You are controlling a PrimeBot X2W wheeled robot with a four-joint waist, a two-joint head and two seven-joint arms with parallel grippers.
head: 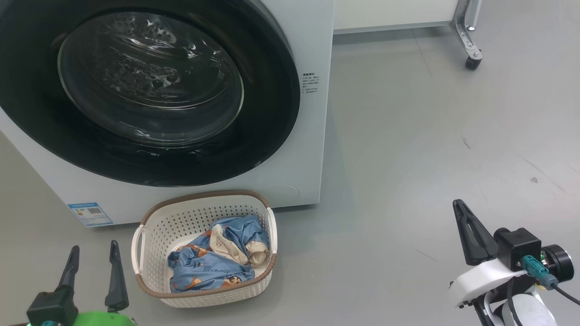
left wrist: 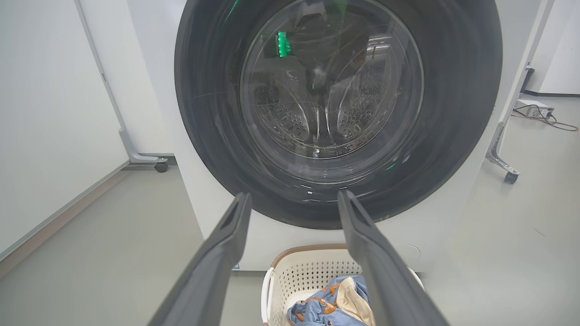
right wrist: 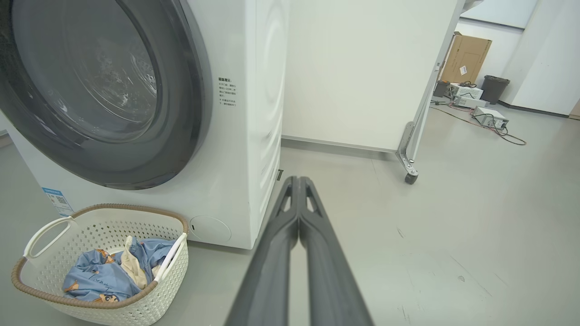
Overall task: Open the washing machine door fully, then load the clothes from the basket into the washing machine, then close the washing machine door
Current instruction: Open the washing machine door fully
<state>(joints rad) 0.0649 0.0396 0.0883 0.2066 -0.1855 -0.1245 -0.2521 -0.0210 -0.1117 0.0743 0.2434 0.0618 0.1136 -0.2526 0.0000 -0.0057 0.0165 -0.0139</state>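
Closed end effector (right wrist: pixel 299 179) above the floor (right wrist: pixel 453 235); to its left, washing machine (right wrist: pixel 235 158), door (right wrist: pixel 99 90) shut, basket (right wrist: pixel 149 308) with clothes (right wrist: pixel 95 277).

Left claw (head: pixel 94 246): two long, tapering black fingers (head: pixel 117 277) on a black block (head: pixel 50 308), with a bright green rounded shell (head: pixel 105 319) behind. Right claw (head: pixel 457 204): like fingers on a white moulded bracket (head: pixel 480 277). Behind it sits a black box (head: pixel 521 246) with a teal plug (head: pixel 535 267) and a black cable (head: pixel 567 294).

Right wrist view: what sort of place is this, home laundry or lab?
Probably a lab or test space, not a home. The washing machine stands on a plain grey floor beside a white partition on casters, and electronics boxes with loose cables sit near a cardboard box.
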